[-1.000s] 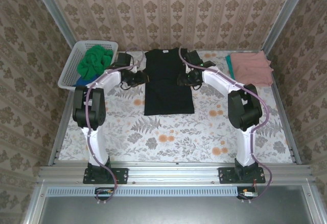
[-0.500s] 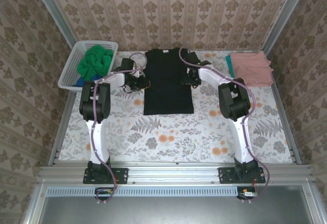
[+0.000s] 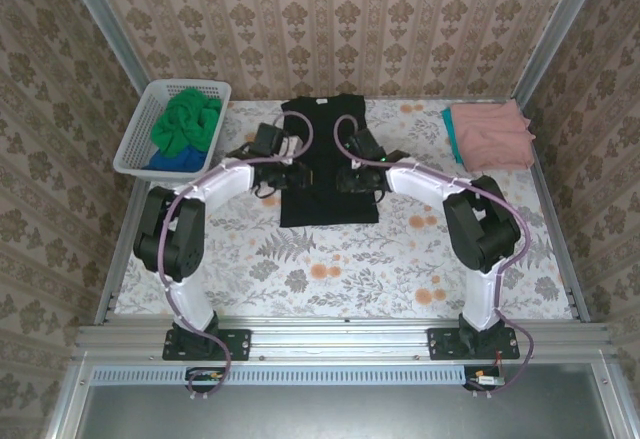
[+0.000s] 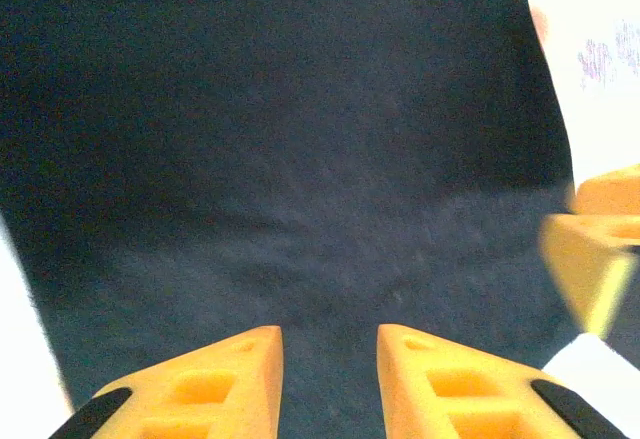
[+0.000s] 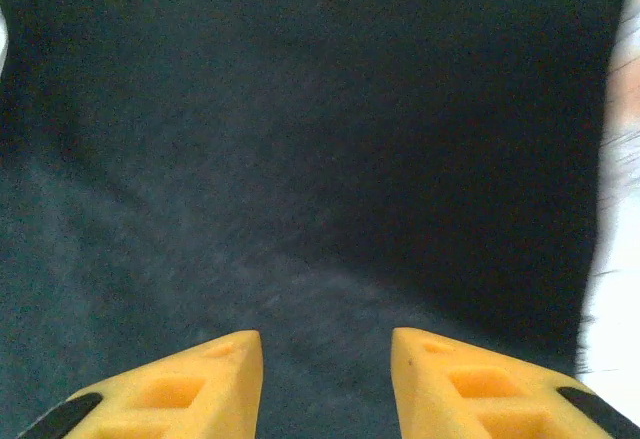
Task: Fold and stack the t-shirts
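The black t-shirt (image 3: 328, 204) lies flat in the middle of the table, collar at the far end and sleeves tucked in. My left gripper (image 3: 290, 169) sits over its left edge and my right gripper (image 3: 350, 174) over its right part. In the left wrist view the left gripper (image 4: 330, 331) stands open, with black cloth (image 4: 300, 159) lying flat beyond the fingers and nothing pinched; the right gripper's orange fingers (image 4: 598, 239) show at the right. The right gripper (image 5: 325, 334) is likewise open above black cloth (image 5: 300, 139).
A white lattice basket (image 3: 138, 124) at the far left holds a green t-shirt (image 3: 188, 119) on top of a blue one (image 3: 172, 161). A salmon pink t-shirt (image 3: 492, 134) lies folded at the far right over a teal one (image 3: 452, 137). The floral tablecloth (image 3: 330, 269) covers the whole table.
Both grippers have moved from the shirt's outer sleeve edges inward over its body and slightly nearer. The shirt's top now looks narrower.
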You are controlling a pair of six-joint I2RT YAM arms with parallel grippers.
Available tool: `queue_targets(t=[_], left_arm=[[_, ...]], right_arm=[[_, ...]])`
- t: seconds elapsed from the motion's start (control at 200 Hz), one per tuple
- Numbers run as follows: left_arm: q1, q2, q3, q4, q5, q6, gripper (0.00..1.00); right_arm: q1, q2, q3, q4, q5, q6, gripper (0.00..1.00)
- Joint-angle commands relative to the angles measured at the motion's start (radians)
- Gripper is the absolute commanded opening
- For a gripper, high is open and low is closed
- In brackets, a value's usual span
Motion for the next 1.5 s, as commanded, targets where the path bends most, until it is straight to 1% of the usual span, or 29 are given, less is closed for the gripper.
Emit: queue_targets(t=[0.0,0.055,0.135,0.3,0.41,0.515,0.575,0.655,0.735,0.82,0.875,0.92,0.985,1.07,1.12,1.185,1.28,1.31,1.415,1.495], left_arm=[[-0.008,-0.021,-0.167,0.056,0.008,-0.018,0.30],[-0.009,-0.054,-0.262,0.089,0.002,-0.034,0.30],[-0.015,-0.118,-0.373,0.125,-0.010,-0.061,0.30],[-0.023,-0.213,-0.553,0.193,-0.017,-0.110,0.30],[-0.026,-0.261,-0.639,0.229,-0.013,-0.140,0.29],[-0.027,-0.328,-0.690,0.214,-0.022,-0.153,0.28],[-0.029,-0.379,-0.718,0.204,-0.016,-0.164,0.29],[-0.034,-0.466,-0.759,0.192,-0.002,-0.187,0.29],[-0.042,-0.558,-0.779,0.131,-0.031,-0.204,0.29],[-0.046,-0.632,-0.780,0.070,-0.067,-0.210,0.34],[-0.048,-0.660,-0.767,0.048,-0.091,-0.207,0.41],[-0.050,-0.662,-0.748,0.041,-0.097,-0.201,0.43],[-0.056,-0.642,-0.708,0.037,-0.092,-0.195,0.48],[-0.099,-0.602,-0.659,0.047,-0.093,-0.202,0.52],[-0.140,-0.584,-0.634,0.053,-0.107,-0.208,0.55],[-0.183,-0.555,-0.609,0.039,-0.144,-0.223,0.57],[-0.226,-0.522,-0.602,0.031,-0.191,-0.236,0.57],[-0.238,-0.512,-0.606,0.042,-0.193,-0.243,0.57],[-0.274,-0.471,-0.618,0.101,-0.173,-0.267,0.54],[-0.301,-0.432,-0.615,0.115,-0.174,-0.272,0.53]], right_arm=[[-0.004,-0.024,-0.130,0.064,0.000,0.085,0.39],[0.008,-0.055,-0.210,0.118,-0.014,0.106,0.39],[0.038,-0.093,-0.297,0.157,0.000,0.123,0.39],[0.076,-0.160,-0.454,0.212,0.023,0.157,0.38],[0.077,-0.213,-0.567,0.244,0.031,0.182,0.38],[0.078,-0.273,-0.636,0.234,0.046,0.193,0.37],[0.081,-0.321,-0.673,0.235,0.032,0.190,0.37],[0.092,-0.394,-0.713,0.201,0.044,0.186,0.40],[0.090,-0.472,-0.742,0.138,0.091,0.178,0.44],[0.075,-0.554,-0.753,0.050,0.155,0.179,0.48],[0.072,-0.624,-0.757,0.024,0.165,0.181,0.55],[0.072,-0.673,-0.765,0.026,0.152,0.185,0.61],[0.072,-0.728,-0.778,0.019,0.146,0.195,0.64],[0.063,-0.765,-0.791,-0.034,0.190,0.215,0.66],[0.048,-0.771,-0.799,-0.068,0.199,0.235,0.66],[0.039,-0.764,-0.813,-0.072,0.166,0.247,0.65],[0.040,-0.720,-0.819,-0.067,0.121,0.254,0.63],[0.040,-0.707,-0.820,-0.063,0.119,0.253,0.61],[0.040,-0.674,-0.830,-0.017,0.095,0.250,0.60],[0.040,-0.665,-0.833,0.019,0.069,0.248,0.57]])
